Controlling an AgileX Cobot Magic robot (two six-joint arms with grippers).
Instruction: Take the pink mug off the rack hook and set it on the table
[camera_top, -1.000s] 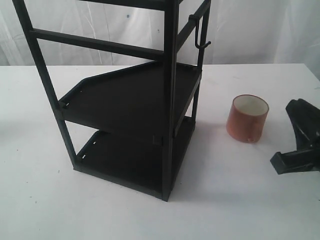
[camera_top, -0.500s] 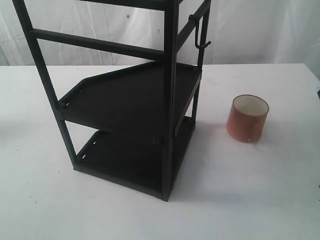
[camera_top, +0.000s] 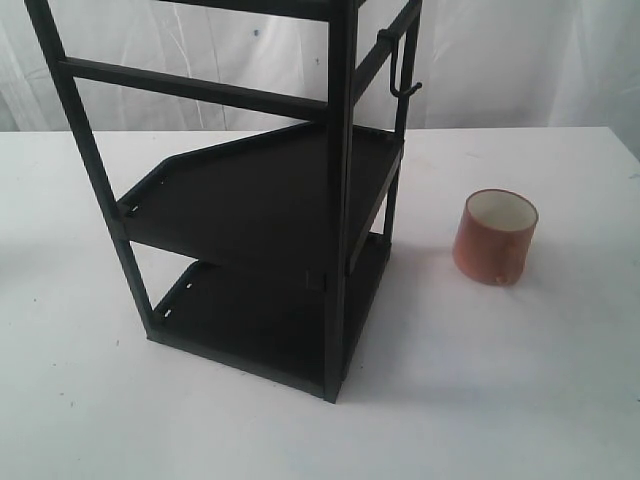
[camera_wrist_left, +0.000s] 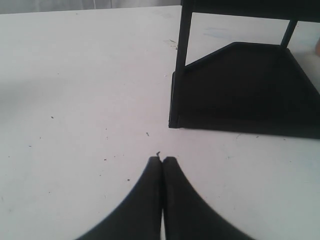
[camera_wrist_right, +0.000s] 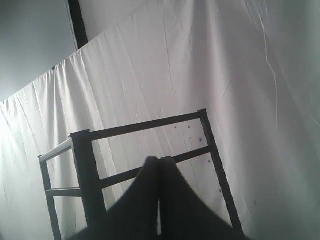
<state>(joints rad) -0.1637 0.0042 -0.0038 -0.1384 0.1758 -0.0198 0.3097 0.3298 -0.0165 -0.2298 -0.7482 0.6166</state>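
The pink mug (camera_top: 494, 237) stands upright on the white table (camera_top: 500, 400), to the right of the black rack (camera_top: 260, 200), apart from it. The rack hook (camera_top: 402, 75) hangs bare from the rack's upper right bar. Neither gripper shows in the exterior view. In the left wrist view my left gripper (camera_wrist_left: 162, 161) is shut with nothing in it, well above the table (camera_wrist_left: 75, 100), pointing level toward the rack. In the right wrist view my right gripper (camera_wrist_right: 159, 160) is shut and empty, pointing up at the rack's top bars (camera_wrist_right: 145, 125); the mug is out of that view.
A white curtain (camera_top: 520, 60) hangs behind the table and fills the right wrist view as a curtain (camera_wrist_right: 200, 60). The rack's two flat shelves, upper shelf (camera_top: 270, 185) and lower shelf (camera_top: 260, 320), hold nothing.
The right gripper, seen at the right edge one second ago beside the mug, has withdrawn out of the exterior view. The mug stays where it stood.
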